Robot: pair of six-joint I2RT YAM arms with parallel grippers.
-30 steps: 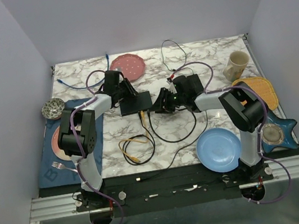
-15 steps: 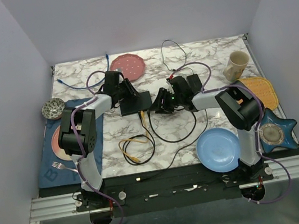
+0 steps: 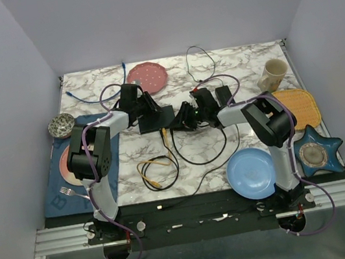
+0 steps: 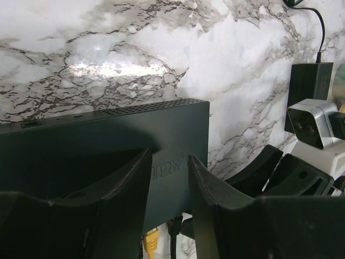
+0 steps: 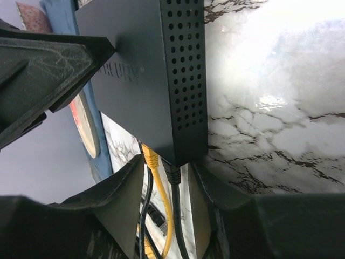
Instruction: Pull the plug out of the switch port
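One black switch (image 5: 135,43), "…RCURY" lettering (image 5: 123,74)

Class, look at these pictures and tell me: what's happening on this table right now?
A robot is working at the black switch. Its left hand, open, sits over the switch's top, while the right hand, also open, straddles the yellow plug and black plug in its edge. Neither plug is out yet.

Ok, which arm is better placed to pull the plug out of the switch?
Right. The right claw sits at the switch's port edge with the yellow plug and black plug between its fingers; the left claw is over the switch's top.
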